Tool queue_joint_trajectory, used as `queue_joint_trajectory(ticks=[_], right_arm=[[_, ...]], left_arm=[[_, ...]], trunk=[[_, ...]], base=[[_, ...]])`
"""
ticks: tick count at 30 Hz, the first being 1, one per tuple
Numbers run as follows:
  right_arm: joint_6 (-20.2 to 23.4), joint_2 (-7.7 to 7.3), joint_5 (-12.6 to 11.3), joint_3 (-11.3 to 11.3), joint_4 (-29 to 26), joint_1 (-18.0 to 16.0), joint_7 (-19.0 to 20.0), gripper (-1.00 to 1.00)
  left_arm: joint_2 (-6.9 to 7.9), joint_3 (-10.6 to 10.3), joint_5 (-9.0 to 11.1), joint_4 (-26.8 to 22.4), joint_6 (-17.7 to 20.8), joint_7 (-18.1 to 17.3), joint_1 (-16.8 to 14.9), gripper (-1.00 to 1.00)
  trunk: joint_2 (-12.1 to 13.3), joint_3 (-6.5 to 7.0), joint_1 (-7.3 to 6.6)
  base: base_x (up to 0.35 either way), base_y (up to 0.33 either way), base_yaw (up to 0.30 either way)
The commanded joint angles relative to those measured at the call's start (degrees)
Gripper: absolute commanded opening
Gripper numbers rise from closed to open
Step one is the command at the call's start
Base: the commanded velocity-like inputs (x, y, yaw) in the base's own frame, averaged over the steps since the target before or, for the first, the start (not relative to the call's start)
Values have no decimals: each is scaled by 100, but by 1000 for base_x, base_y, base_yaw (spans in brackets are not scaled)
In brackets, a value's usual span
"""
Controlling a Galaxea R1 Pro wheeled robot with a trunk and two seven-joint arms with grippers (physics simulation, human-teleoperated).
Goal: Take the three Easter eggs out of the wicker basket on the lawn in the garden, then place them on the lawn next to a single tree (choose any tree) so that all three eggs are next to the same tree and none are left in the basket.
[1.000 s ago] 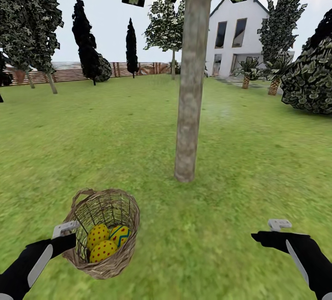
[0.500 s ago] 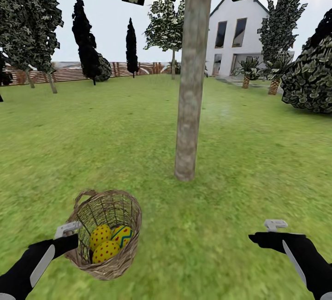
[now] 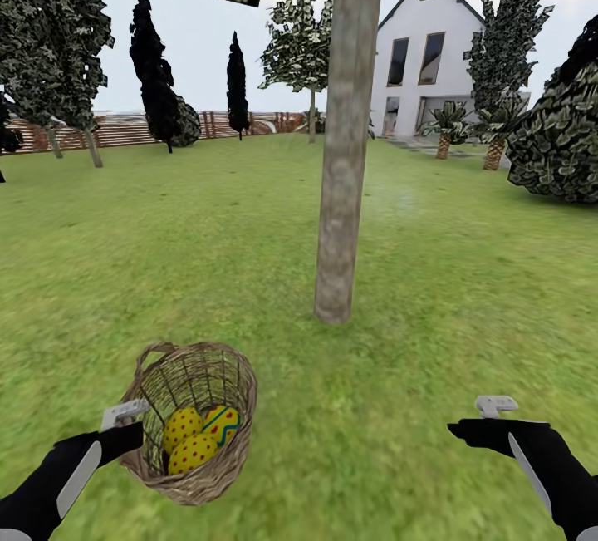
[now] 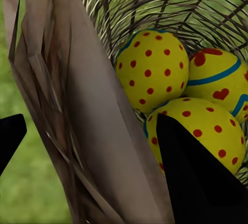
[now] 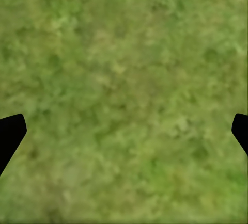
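The wicker basket [image 3: 193,420] hangs tilted above the lawn [image 3: 432,275], low on the robot's left side, with its open mouth tipped toward the camera. Inside it lie all three eggs [image 3: 198,440], bunched together at the bottom: two yellow ones with red dots [image 4: 150,69] and one with a blue band and a red heart [image 4: 219,82].

The left gripper [image 3: 124,420] is right at the basket's near rim. In the left wrist view its fingers [image 4: 194,177] straddle the woven wall, one dark tip inside close over the nearest dotted egg [image 4: 199,128], the other outside over the grass. They look clamped on that rim, holding the basket.

The tree [image 3: 342,150], a thick grey-brown trunk, stands just beyond the basket, a little to its right.

The right gripper [image 3: 490,416] hovers over bare grass on the robot's right, well apart from the basket and the trunk. Its fingers [image 5: 10,136] are spread wide and hold nothing.

Far back stand a white house [image 3: 428,67] and a wooden fence [image 3: 124,130].
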Motion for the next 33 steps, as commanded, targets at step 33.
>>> queue_joint_trajectory(ticks=[33], right_arm=[[40, 10, 1, 5, 2, -3, 23, 100]], left_arm=[[-35, 49, 40, -1, 14, 1, -5, -100]], trunk=[[-1329, -599, 725]], base=[[0, 0, 0]])
